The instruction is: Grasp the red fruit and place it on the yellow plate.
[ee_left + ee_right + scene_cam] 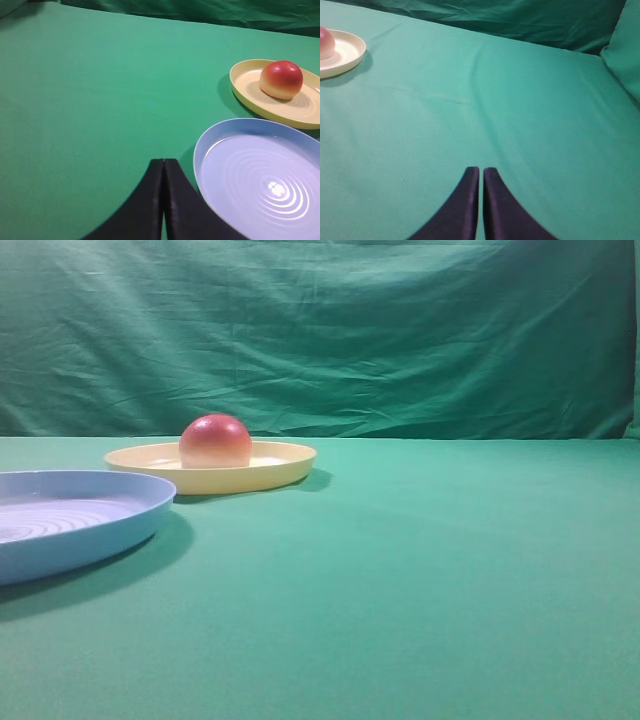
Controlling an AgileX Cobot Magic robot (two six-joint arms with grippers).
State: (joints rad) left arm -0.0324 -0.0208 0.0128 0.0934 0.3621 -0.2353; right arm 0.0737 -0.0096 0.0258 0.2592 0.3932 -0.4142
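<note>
Red fruit [215, 441] sits inside yellow plate [285, 468], flat base down, about at plate's centre — looks like task's end state. Light blue plate [60, 525] just beside yellow one, nearer camera. Green-cloth worktop [420, 580] otherwise bare. Left gripper [163, 170] closed, holding nothing, low beside blue plate. Right gripper [481, 175] closed, empty, well apart from fruit — both arms appear pulled back.

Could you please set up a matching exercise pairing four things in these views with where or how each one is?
Things:
1. red fruit
2. yellow plate
3. blue plate
4. left tool

States:
A. shut, holding nothing
B. bare, ridged rings inside
C. resting on the yellow plate
D. carrying the fruit

Pairs: 1-C, 2-D, 3-B, 4-A
</note>
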